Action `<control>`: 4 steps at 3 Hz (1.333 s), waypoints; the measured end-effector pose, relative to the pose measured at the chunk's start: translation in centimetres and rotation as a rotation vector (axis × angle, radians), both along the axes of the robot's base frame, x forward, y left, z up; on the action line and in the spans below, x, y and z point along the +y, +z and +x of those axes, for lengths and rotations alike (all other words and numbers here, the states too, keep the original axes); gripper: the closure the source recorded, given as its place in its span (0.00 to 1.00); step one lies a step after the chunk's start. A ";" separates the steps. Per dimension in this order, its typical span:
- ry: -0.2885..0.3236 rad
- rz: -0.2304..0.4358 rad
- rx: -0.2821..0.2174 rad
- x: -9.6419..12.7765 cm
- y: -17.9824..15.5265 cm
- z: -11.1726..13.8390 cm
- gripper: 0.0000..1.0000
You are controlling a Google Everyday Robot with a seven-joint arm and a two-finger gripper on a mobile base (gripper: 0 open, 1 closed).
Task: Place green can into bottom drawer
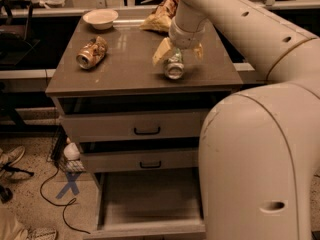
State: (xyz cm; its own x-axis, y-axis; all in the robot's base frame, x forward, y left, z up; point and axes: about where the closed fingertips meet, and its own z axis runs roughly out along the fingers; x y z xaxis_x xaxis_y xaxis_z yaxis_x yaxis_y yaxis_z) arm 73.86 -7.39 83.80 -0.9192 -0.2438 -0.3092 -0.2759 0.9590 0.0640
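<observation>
On the brown tabletop (pixel 125 69) the green can (pixel 174 66) lies on its side, long axis 12-to-6, silver end facing 6 o'clock; my end effector (pixel 178 55) straddles it, released.

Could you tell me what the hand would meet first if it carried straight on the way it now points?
The green can: the hand points down at it on the cabinet top, seemingly just above or touching it; depth is unclear.

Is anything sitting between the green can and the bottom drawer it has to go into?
Nothing visible. The gripper is right over the green can on the cabinet top, and the bottom drawer stands pulled out below with nothing lying in it.
</observation>
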 end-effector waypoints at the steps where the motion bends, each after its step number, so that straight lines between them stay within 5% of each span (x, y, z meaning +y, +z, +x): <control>1: 0.014 0.016 0.025 0.5 -1.0 0.0 0.50; 3: 0.050 0.193 -0.041 -2.4 3.2 -4.4 0.96; 4: 0.078 0.283 -0.044 -5.8 4.3 -10.0 1.00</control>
